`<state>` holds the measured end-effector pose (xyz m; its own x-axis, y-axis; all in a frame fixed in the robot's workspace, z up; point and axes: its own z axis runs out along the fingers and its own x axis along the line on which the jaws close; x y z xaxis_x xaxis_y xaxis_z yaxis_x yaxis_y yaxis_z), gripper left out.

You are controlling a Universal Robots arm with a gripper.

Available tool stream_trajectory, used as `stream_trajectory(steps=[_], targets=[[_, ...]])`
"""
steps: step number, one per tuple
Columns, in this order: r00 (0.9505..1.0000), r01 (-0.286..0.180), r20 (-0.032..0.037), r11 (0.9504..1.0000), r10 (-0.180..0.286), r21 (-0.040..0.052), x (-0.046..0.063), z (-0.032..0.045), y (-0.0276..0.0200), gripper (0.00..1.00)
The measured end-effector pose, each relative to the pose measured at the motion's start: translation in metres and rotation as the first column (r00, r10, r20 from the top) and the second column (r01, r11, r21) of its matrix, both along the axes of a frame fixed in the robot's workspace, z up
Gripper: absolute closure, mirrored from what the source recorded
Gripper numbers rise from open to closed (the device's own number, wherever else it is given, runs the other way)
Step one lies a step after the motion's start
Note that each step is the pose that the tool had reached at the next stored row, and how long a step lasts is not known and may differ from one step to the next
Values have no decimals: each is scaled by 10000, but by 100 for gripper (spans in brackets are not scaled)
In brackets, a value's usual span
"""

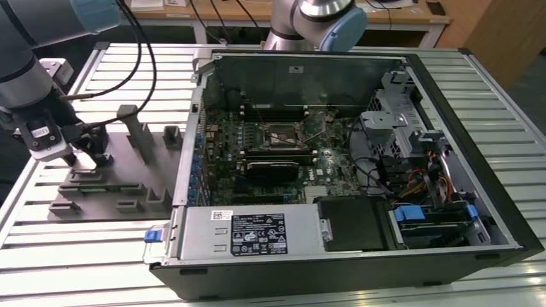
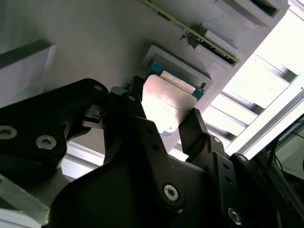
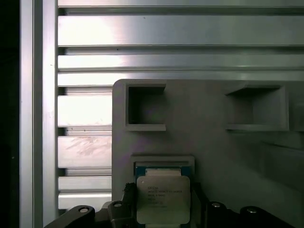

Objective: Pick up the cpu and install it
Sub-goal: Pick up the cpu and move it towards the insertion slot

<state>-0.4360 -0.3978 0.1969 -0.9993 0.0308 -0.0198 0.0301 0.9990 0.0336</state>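
Note:
The cpu (image 3: 163, 202) is a silvery square plate, seen in both wrist views at a blue-rimmed pocket (image 3: 164, 165) of the grey fixture tray (image 3: 213, 147). My gripper (image 3: 163, 195) has one black finger (image 2: 130, 111) against each side of the cpu (image 2: 166, 102), so it is shut on it. I cannot tell whether the chip still touches the pocket. In the exterior view my gripper (image 1: 85, 160) stands low over the tray (image 1: 119, 185) at that view's left, with the open computer case (image 1: 341, 160) to its right.
On the motherboard, the processor socket (image 1: 282, 135) lies open in the middle of the case. Upright posts (image 1: 132, 128) rise from the tray beside the gripper. Cables (image 1: 128, 57) trail from the arm. A second arm's base (image 1: 311, 25) stands behind the case on the ribbed aluminium table (image 1: 85, 256).

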Motion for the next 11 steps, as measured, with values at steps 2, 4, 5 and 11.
stream_trajectory(steps=[2,4,5,11], targets=[[10000,0,1,10000,0,1,0,37,0,46],[10000,0,0,10000,0,0,0,79,0,46],[10000,0,0,10000,0,0,0,100,0,46],[10000,0,0,10000,0,0,0,223,0,46]])
